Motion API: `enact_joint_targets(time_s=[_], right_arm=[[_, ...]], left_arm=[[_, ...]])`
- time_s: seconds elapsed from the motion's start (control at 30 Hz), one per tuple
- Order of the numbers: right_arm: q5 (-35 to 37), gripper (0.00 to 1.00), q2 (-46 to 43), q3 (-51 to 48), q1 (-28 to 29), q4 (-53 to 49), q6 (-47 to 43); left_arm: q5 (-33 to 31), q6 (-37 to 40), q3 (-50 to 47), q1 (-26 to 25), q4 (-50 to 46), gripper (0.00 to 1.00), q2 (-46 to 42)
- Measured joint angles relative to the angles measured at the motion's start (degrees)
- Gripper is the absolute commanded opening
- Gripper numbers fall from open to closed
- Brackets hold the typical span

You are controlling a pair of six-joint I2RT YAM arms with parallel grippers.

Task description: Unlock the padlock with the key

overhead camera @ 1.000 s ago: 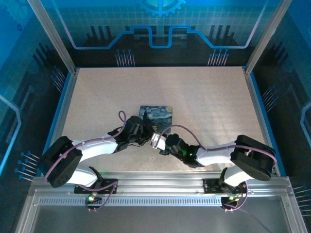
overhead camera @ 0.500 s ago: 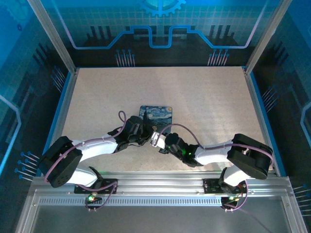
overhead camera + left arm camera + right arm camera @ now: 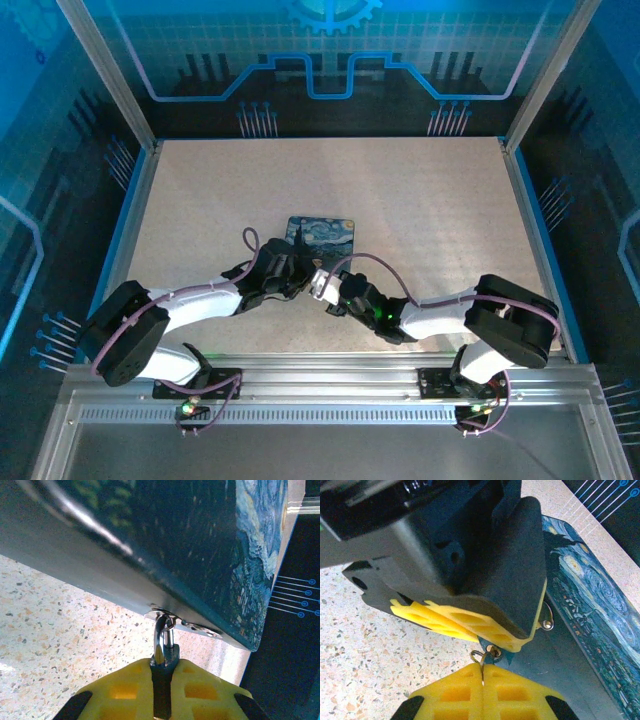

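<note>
The small dark padlock [image 3: 166, 656] hangs by its silvery shackle [image 3: 161, 632] from the hasp of the Starry Night tin box [image 3: 200, 545]. My left gripper [image 3: 162, 672] is shut on the padlock's body. In the right wrist view, my right gripper [image 3: 483, 674] is shut on the thin key [image 3: 482, 666]. The key's ring sticks out to the left and its tip sits at the underside of the padlock [image 3: 504, 658], just below the left gripper's yellow fingers [image 3: 465, 622]. From above, the left gripper [image 3: 297, 272] and right gripper [image 3: 322, 287] meet at the box's near edge.
The tin box [image 3: 323, 232] lies on the speckled tabletop [image 3: 420, 200] near the middle. Blue-lit walls and metal posts [image 3: 110, 90] enclose the table on the left, right and back. Both arms crowd the near centre.
The right arm has edged slightly left toward the left gripper. The left arm and the box have stayed put.
</note>
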Motion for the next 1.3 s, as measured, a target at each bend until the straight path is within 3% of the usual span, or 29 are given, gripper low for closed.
enact_joint_targets(time_s=[0.4,1.03,1.3], right_arm=[[-0.63,0.0,-0.13,-0.13,-0.44,0.44,11.1],[-6.12,0.0,-3.54,-2.25,-3.15,0.57,47.8],[-10.01,0.0,-3.56,-2.4,-4.66,0.81,56.04]], left_arm=[[-0.2,-0.02,0.0,0.07,0.46,0.05,0.0],[0.42,-0.59,0.0,-0.22,2.6,0.05,0.02],[0.28,-1.09,0.0,-0.22,2.58,0.05,0.28]])
